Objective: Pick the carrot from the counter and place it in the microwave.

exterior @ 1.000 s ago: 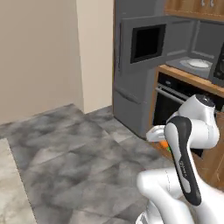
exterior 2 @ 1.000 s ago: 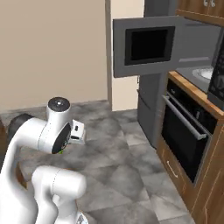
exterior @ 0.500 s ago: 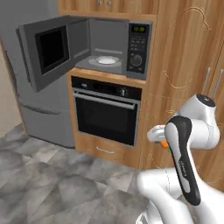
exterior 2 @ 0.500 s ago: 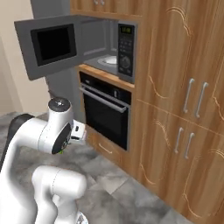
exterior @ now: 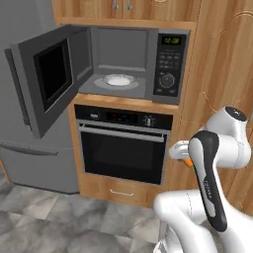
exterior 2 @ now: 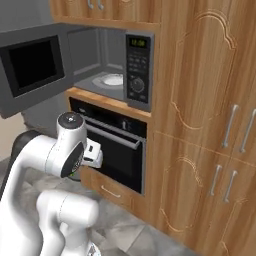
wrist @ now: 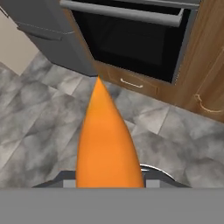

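Both base views look forward from behind the arm, sharing the open microwave [exterior: 123, 69] and oven [exterior: 123, 148]; the hand view looks down close over the grey floor [wrist: 39, 109].

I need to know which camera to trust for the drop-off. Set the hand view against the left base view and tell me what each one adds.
Hand view alone: the carrot up close, its tapered tip pointing out from the hand toward the grey tiled floor below, with a drawer handle under the oven.

Left base view alone: the microwave with its door swung open, the white plate inside, the button panel, and the arm's white body.

Both: the dark oven beneath the microwave, wooden cabinetry and a patch of the carrot's orange.
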Motion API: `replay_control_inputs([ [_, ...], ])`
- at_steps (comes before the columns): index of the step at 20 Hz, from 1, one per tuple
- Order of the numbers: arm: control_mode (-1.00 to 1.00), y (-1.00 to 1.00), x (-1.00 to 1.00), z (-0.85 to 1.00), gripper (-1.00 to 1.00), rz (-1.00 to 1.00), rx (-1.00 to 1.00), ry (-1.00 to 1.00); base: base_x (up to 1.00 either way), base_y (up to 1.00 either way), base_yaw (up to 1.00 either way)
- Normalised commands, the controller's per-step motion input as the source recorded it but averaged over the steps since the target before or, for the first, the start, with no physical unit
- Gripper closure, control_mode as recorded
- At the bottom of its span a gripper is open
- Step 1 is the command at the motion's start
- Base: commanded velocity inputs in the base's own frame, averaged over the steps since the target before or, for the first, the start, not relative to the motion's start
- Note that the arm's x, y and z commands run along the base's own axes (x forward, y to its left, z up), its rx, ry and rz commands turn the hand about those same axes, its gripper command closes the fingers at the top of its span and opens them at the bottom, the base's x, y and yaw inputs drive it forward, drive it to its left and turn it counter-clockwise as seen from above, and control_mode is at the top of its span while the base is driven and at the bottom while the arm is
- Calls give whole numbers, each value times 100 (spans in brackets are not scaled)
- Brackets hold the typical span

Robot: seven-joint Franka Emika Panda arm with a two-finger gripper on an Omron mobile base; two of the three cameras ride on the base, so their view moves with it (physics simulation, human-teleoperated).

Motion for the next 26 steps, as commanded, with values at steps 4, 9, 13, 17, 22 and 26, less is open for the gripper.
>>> replay_control_inputs([
  [4, 100, 0, 0, 0, 100, 0, 0, 0, 100, 30, 0],
  [9, 100, 0, 0, 0, 100, 0, 0, 0, 89, 27, -14],
  [13, 100, 0, 0, 0, 100, 0, 0, 0, 58, 39, -33],
  [17, 100, 0, 0, 0, 100, 0, 0, 0, 50, 31, -29],
  [22, 100, 0, 0, 0, 100, 0, 0, 0, 45, 25, -26],
  [26, 100, 0, 0, 0, 100, 0, 0, 0, 43, 37, -27],
])
